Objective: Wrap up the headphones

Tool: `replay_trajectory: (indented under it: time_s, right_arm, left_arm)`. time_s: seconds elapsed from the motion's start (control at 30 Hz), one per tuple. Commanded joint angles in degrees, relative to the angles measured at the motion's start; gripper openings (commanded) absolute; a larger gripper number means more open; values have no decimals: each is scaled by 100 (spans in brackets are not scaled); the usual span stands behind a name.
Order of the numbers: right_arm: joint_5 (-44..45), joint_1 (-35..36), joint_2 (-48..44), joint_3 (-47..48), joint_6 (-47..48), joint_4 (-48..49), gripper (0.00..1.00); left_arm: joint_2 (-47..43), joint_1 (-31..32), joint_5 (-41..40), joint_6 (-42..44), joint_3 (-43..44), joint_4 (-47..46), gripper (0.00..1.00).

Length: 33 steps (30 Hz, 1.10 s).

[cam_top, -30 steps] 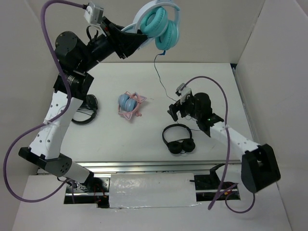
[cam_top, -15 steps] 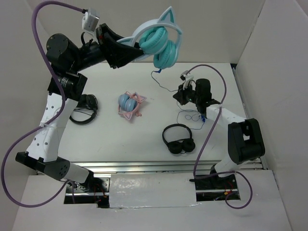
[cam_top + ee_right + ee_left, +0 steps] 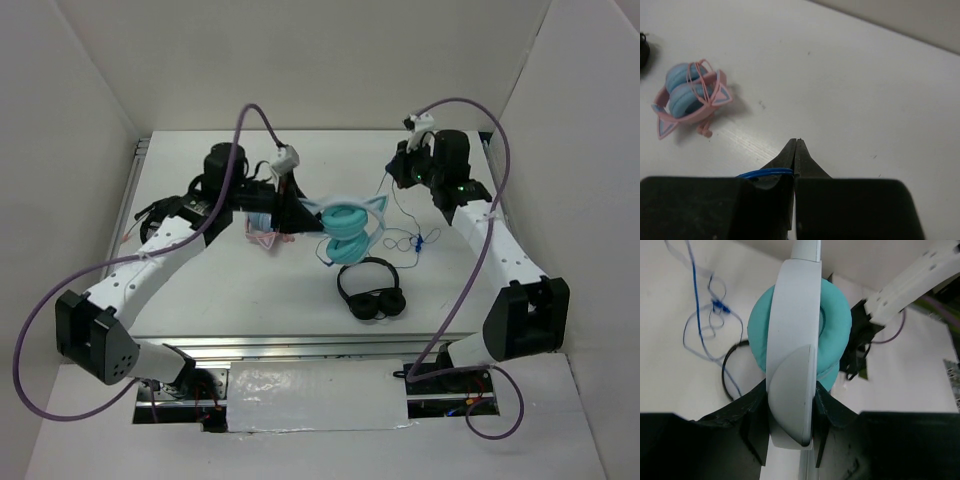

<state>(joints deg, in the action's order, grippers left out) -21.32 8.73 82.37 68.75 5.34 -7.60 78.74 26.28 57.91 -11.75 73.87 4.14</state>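
Surface (image 3: 250,300), white and walled on three sides, fills the overhead view. Left arm (image 3: 150,265) reaches from the lower left toward the frame centre; right arm (image 3: 495,240) runs up the right side to the upper right of centre.

Left pincer (image 3: 300,212) is clamped on the pale band of the teal headphones (image 3: 347,232), with one dark finger (image 3: 757,407) on either side of the band in the left wrist view. The cups sit at the frame centre; they hang clear of the surface. Black headphones (image 3: 371,290) lie just below them in the frame. A pink-banded pair with blue cups (image 3: 690,97) lies at the upper left of the right wrist view, and the left arm partly hides it overhead.

Right pincer (image 3: 795,145) has its tips pressed together, with the thin blue cable (image 3: 767,172) caught at the seam. Cable loops lie on the surface right of the teal cups.
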Motion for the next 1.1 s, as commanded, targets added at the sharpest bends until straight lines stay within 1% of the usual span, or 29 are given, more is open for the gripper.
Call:
replay_trajectory:
  time_s: [0.0, 0.03, 0.07, 0.1, 0.2, 0.23, 0.3, 0.33, 0.37, 0.43, 0.57, 0.67, 0.77, 0.8, 0.9, 0.93, 0.97, 1.03, 1.07]
  right_arm:
    - [610, 128, -265, 884, -147, -1039, 0]
    - [742, 172, -248, 1216, -182, -1173, 0]
    - [909, 216, -239, 1341, -200, -1287, 0]
    - [989, 330, -247, 1464, -218, -1471, 0]
    - [1156, 532, -361, 1712, -174, -1744, 0]
    - [1217, 672, -431, 1668, -183, -1771, 0]
    - [1401, 831, -668, 1546, -121, -1772, 0]
    - [1481, 893, -739, 1388, -139, -1763, 0]
    - [1560, 989, -931, 1300, -139, -1763, 0]
    - [1894, 1051, -1126, 967, -200, -1684, 0]
    - [2290, 1157, -1530, 500, -411, -1815, 0]
    - [2255, 1210, -1864, -62, -455, -1650, 0]
    - [2159, 1184, -2023, -511, -526, -1491, 0]
    - [2011, 1175, -2006, -677, -700, -1490, 0]
    - [1764, 1175, -1891, -924, -815, -1359, 0]
    - [1650, 1192, -1891, -1090, -877, -1306, 0]
    - [1318, 1201, -1882, -1188, -903, -1149, 0]
    - [939, 1236, -1908, -1556, -930, -947, 0]
    - [667, 1236, -1926, -1801, -956, -650, 3]
  left_arm:
    - [-43, 245, -583, 944, -126, 172, 0]
    - [27, 446, -797, 1051, -144, 314, 0]
    - [71, 535, -1051, 1095, -170, 420, 0]
    - [176, 614, -1524, 1113, -171, 577, 0]
    - [474, 764, -2054, 991, -66, 832, 0]
    - [563, 756, -2447, 921, -48, 860, 0]
    - [791, 755, -2958, 684, 84, 1009, 0]
    - [870, 738, -3439, 630, 136, 1123, 0]
    - [915, 703, -3575, 473, 224, 1185, 0]
    - [977, 563, -3603, 323, 181, 1125, 0]
    - [976, 369, -4330, 24, 145, 1080, 0]
    - [906, 167, -4341, -64, 172, 1027, 0]
    - [854, -35, -3886, -117, 251, 878, 0]
    - [854, -79, -3553, -143, 312, 843, 0]
    - [924, -229, -3234, -231, 619, 843, 0]
    - [950, -307, -3190, -249, 812, 860, 0]
    - [1011, -351, -3129, -353, 892, 817, 0]
    - [1090, -535, -2821, -486, 1207, 746, 0]
    - [1187, -589, -2698, -678, 1331, 633, 0]
